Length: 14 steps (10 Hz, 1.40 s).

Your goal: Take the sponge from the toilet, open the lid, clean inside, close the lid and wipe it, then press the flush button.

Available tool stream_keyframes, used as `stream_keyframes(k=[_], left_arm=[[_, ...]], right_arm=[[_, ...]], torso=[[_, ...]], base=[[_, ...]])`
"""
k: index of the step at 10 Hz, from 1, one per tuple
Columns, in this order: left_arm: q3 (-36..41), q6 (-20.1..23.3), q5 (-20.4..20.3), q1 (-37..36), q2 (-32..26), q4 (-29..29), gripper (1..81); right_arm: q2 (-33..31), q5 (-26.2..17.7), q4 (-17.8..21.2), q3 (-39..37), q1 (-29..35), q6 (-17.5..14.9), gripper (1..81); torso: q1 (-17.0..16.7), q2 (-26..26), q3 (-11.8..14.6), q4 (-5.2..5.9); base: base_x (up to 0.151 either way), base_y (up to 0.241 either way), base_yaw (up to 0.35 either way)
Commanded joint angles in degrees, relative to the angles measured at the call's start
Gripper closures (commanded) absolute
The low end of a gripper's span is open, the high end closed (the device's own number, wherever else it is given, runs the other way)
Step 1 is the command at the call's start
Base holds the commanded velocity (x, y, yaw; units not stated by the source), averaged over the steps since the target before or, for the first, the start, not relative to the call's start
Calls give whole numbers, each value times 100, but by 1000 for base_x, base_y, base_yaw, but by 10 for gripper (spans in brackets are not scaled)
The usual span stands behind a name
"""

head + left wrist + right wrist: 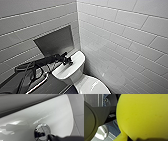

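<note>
Reaching over the toilet [75,71] tank, the left claw [67,60] touches the round, shiny flush button [42,131] — how far open, I cannot tell. The right claw [145,139] grips the bright yellow sponge [142,116]; a grey wall niche [56,41] sits behind the tank.

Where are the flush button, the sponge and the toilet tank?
flush button [41,131]: left wrist view, on its shiny face.
sponge [142,116]: right wrist view, middle of its yellow face.
toilet tank [78,58]: head view, bare part of its top.
</note>
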Motion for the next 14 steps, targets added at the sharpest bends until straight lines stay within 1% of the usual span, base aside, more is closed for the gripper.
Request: stream_keyframes(k=[1,2,3,5,6,8,10,12,13,14], left_arm=[[-33,3,80,-970,-21,-129,811],[-33,3,-59,-891,-12,-102,811],[-33,12,-297,-760,-3,-76,811],[-103,21,-569,-391,172,143,811],[-209,21,-605,-259,234,197,811],[-227,21,-614,-100,243,197,811],[-227,30,-605,-117,191,188,811],[-121,30,-447,-441,120,188,811],[186,30,-228,-765,-21,135,811],[736,21,-35,-1064,-248,127,811]], right_arm=[[-90,-452,49,142,-54,-14,811],[-108,-452,49,177,-62,-14,811],[-108,-452,32,186,-71,-14,811],[-82,-452,22,195,-71,-14,811],[-81,-452,14,247,-80,-14,811],[-73,-452,14,239,-97,-22,811],[-55,-452,23,239,-71,-14,811],[-64,-452,14,239,-71,-14,811],[-81,-452,23,221,-80,-14,811],[-64,-452,23,169,-80,-14,811]], torso=[[0,0,0,0],[0,0,0,0],[0,0,0,0],[0,0,0,0],[0,0,0,0],[0,0,0,0],[0,0,2,0],[-2,-2,2,0],[-2,-2,2,0],[-2,-2,2,0]], base=[[0,0,0],[0,0,0],[0,0,0],[0,0,0],[0,0,0],[0,0,0],[0,0,0],[0,0,0],[0,0,0],[0,0,0]])
